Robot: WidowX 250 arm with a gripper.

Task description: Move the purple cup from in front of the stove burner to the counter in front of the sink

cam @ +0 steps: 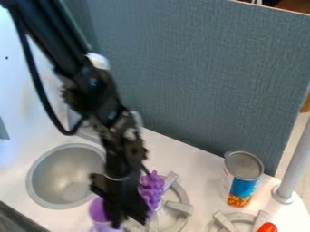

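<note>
The black gripper (129, 216) hangs low at the bottom centre, over the left side of a grey stove burner (182, 207). Purple toy grapes (152, 189) lie against its right side in the view, on or over the burner. To its left, partly hidden behind it, is a smooth purple object (97, 211). Whether the gripper touches or holds either one cannot be told.
A round metal sink (51, 178) lies to the left. At the right stand a can (241, 182) with a blue label and a grey post (295, 165). A red object (267, 227) sits by a second burner (225, 222). A grey-blue panel (200, 72) rises behind.
</note>
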